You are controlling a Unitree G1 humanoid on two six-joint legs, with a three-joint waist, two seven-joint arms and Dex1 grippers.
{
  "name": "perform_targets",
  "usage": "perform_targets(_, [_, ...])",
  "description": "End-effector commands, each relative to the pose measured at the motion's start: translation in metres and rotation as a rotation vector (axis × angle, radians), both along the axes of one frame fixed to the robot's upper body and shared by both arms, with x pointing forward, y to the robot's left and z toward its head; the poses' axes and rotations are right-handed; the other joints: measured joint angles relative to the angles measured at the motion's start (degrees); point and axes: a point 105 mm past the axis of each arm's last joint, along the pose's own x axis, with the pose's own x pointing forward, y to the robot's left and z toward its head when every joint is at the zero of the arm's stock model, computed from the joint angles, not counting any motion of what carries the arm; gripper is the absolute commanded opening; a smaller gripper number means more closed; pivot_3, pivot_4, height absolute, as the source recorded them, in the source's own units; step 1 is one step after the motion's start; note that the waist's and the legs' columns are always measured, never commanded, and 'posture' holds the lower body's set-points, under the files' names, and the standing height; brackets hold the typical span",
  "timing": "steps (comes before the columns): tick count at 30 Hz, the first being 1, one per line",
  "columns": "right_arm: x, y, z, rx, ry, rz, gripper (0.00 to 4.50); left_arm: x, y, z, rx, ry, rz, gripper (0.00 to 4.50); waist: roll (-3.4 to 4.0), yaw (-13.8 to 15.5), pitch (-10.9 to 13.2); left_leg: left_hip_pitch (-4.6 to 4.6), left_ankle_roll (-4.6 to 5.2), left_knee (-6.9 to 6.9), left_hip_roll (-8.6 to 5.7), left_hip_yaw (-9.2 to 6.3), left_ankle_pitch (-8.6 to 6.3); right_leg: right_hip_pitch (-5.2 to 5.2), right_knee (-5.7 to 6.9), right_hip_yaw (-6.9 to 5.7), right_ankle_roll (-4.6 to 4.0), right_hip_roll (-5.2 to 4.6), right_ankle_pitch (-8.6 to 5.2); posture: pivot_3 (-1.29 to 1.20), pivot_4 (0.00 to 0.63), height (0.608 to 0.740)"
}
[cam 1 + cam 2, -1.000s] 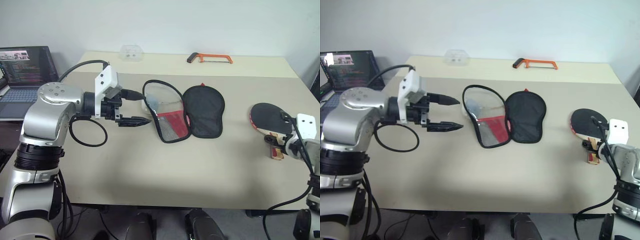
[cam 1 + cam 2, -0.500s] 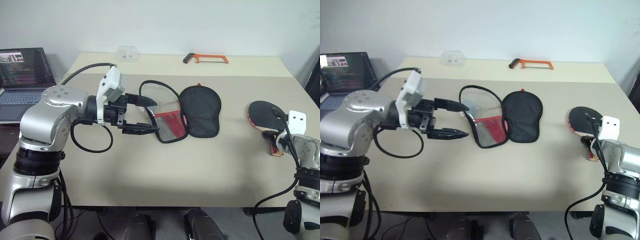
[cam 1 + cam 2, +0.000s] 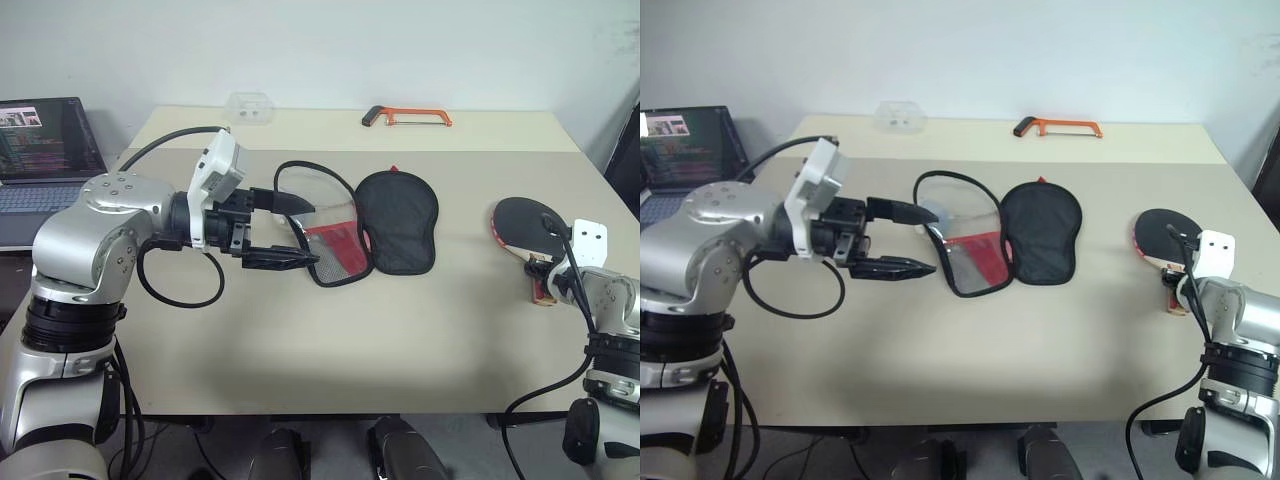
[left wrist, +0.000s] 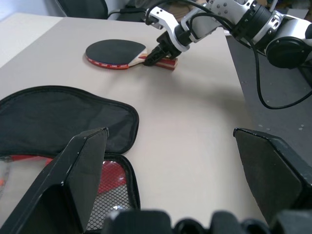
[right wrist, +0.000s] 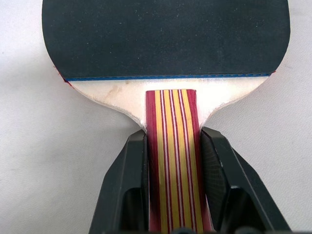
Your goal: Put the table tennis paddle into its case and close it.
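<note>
The table tennis paddle [image 3: 525,222] lies flat at the table's right side, black face up, its striped handle [image 5: 170,146] pointing toward me. My right gripper [image 5: 170,139] is shut on that handle, one black finger pressed against each side. The case [image 3: 398,220] lies unzipped and spread open in the middle of the table, with a black half on the right and a clear panel half [image 3: 325,235] with red fabric and mesh on the left. My left gripper [image 3: 312,233] hovers open at the clear half's left rim, pointing right, holding nothing.
A laptop [image 3: 45,140] stands off the table's left side. An orange hacksaw [image 3: 407,117] and a small clear plastic box [image 3: 248,105] lie along the far edge. Bare tabletop [image 3: 460,300] separates the case from the paddle.
My right gripper's fingers have closed in on the paddle's handle. My left gripper has shifted right, up to the case's rim, then held still. The camera has turned a little.
</note>
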Motion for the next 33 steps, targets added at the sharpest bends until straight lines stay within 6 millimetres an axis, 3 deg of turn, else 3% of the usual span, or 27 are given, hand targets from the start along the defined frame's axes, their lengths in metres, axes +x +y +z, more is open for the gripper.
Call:
perform_targets(1, [0.01, 0.015, 0.027, 0.043, -0.101, 0.051, 1.09, 0.001, 0.006, 0.01, -0.003, -0.042, 0.021, 4.5, 0.0, -0.08, 0.0, 0.0, 0.0, 0.0, 0.0, 0.01, 0.0, -0.01, 0.0, 0.01, 0.0, 0.01, 0.0, 0.0, 0.15, 0.74])
perform_targets(7, [0.019, 0.042, 0.067, -0.01, -0.192, 0.142, 1.09, 0.012, 0.026, 0.01, 0.052, -0.077, 0.116, 4.5, 0.06, 0.01, 0.03, -0.02, 0.0, -0.06, -0.01, 0.03, 0.0, -0.09, 0.0, 0.05, 0.0, 0.01, 0.0, 0.0, 0.15, 0.74])
perform_targets(12, [0.025, 0.086, 0.095, -0.012, -0.261, 0.249, 1.09, 0.016, 0.043, 0.009, 0.091, -0.093, 0.177, 4.5, 0.06, 0.17, 0.03, -0.12, 0.0, -0.07, 0.01, 0.03, -0.01, -0.13, -0.1, 0.02, 0.0, 0.0, 0.0, 0.0, 0.15, 0.74])
perform_targets(17, [0.029, 0.142, 0.091, 0.007, -0.256, 0.38, 1.09, 0.017, 0.054, 0.009, 0.101, -0.095, 0.221, 4.5, 0.05, 0.35, 0.03, -0.28, 0.02, -0.05, 0.04, 0.01, -0.01, -0.22, -0.14, -0.01, -0.01, -0.01, 0.0, 0.0, 0.15, 0.74])
perform_targets(21, [0.034, 0.171, 0.088, -0.016, -0.266, 0.423, 1.09, 0.02, 0.065, 0.006, 0.121, -0.101, 0.273, 4.5, 0.05, 0.32, 0.03, -0.39, 0.03, -0.05, 0.03, 0.02, -0.02, -0.38, -0.05, -0.03, -0.01, -0.01, 0.0, 0.0, 0.15, 0.74])
perform_targets(26, [0.036, 0.19, 0.092, -0.058, -0.281, 0.453, 1.09, 0.016, 0.07, 0.005, 0.133, -0.106, 0.291, 4.5, 0.05, 0.41, 0.03, -1.03, -0.08, 0.03, 0.02, -0.02, 0.05, -0.96, -0.01, -0.07, -0.03, -0.05, 0.01, 0.0, 0.15, 0.74])
perform_targets(33, [0.04, 0.203, 0.081, -0.046, -0.262, 0.44, 1.09, 0.013, 0.077, -0.001, 0.153, -0.101, 0.331, 4.5, 0.04, 0.37, 0.02, -1.03, 0.0, 0.01, 0.04, -0.01, 0.01, -0.97, -0.02, -0.07, -0.03, -0.05, 0.01, 0.0, 0.15, 0.74])
